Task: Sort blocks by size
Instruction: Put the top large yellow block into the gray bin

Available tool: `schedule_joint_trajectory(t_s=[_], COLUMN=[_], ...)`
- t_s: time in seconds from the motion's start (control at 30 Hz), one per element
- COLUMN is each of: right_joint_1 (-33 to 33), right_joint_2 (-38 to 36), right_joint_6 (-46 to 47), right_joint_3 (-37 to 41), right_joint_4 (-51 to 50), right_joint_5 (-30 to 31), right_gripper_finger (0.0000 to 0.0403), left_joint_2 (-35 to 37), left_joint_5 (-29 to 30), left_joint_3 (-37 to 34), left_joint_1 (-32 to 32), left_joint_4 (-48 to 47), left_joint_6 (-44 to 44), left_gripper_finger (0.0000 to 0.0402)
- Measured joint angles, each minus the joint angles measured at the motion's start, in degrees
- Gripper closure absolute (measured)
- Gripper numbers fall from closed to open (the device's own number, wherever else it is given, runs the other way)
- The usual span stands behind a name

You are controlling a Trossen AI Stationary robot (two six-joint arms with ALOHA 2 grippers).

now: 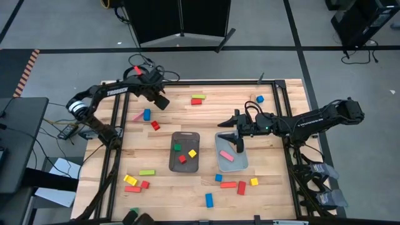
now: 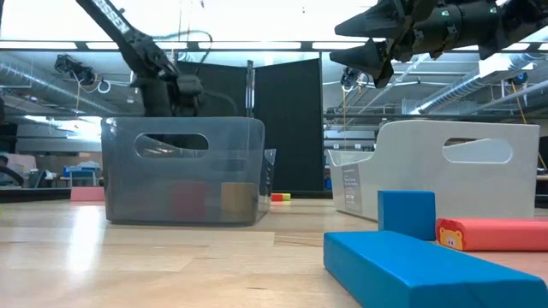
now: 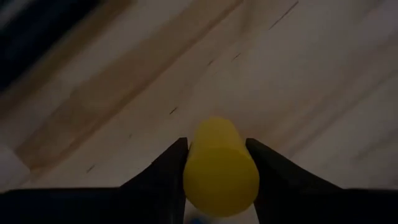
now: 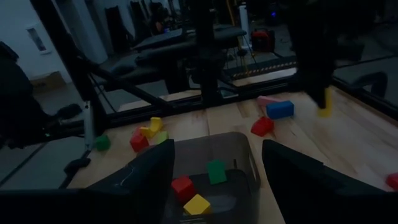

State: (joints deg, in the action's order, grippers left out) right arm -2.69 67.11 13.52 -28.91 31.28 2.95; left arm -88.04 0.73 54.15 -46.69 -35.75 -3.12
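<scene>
High view has the left gripper (image 1: 161,100) at the far left of the table (image 1: 281,187), jaws clamped on a yellow block (image 3: 219,169); the left wrist view shows it pinched between both fingers (image 3: 163,171) over bare wood. The right gripper (image 1: 236,142) hangs over the pale tray (image 1: 244,164) with fingers apart, nothing in them. A pink bar (image 1: 226,155) lies in that tray; red, green and yellow cubes sit in the dark tray (image 1: 174,164). Other blocks (image 1: 228,185) are scattered near and far. White lettering on the left arm (image 1: 115,89) reads TROSSEN.
</scene>
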Motion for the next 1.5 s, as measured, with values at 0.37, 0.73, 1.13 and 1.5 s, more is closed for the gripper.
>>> schedule_joint_trajectory(t_s=[0.37, 0.73, 1.13, 1.5], right_joint_1=[-1.47, -2.19, -4.11, -5.17], right_joint_2=[-7.05, -16.33, -17.97, -17.79], right_joint_6=[-5.90, -5.78, -5.76, -5.86], right_joint_3=[-4.20, -4.36, -4.39, -4.39], right_joint_4=[-0.41, -2.64, -0.90, -1.77], right_joint_5=[-10.89, -22.93, -22.70, -18.17], right_gripper_finger=[0.0149, 0.0149, 0.0149, 0.0149], left_joint_2=[9.56, 4.93, -11.87, -14.08], left_joint_5=[-9.50, -12.58, -28.41, -10.11], left_joint_3=[0.04, 0.04, 0.04, 2.49], left_joint_1=[21.08, 42.19, 50.54, 50.85], left_joint_4=[18.87, 48.13, 88.49, 74.60], left_joint_6=[-4.64, -8.18, -11.78, -13.86], left_gripper_finger=[0.0264, 0.0264, 0.0264, 0.0264])
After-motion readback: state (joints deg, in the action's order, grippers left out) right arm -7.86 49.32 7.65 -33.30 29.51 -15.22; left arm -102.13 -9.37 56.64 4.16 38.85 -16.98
